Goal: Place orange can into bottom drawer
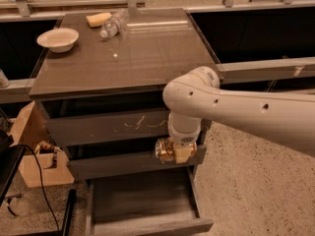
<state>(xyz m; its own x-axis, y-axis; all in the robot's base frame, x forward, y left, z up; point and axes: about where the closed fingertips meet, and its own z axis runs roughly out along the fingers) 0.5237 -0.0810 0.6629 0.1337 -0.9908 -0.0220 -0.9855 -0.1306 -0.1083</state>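
Note:
The orange can (164, 149) lies on its side in my gripper (174, 151), which is shut on it. Can and gripper hang in front of the middle drawer's front, at its right end. Below them the bottom drawer (142, 205) is pulled out, and its flat grey floor shows with nothing in it. My white arm (236, 109) comes in from the right and hides the gripper's upper part.
On the cabinet top (123, 53) stand a white bowl (58, 38), a clear water bottle (112, 25) lying down and a yellow sponge (98, 19). A cardboard box (29, 151) and a black cable (42, 191) sit at the left on the speckled floor.

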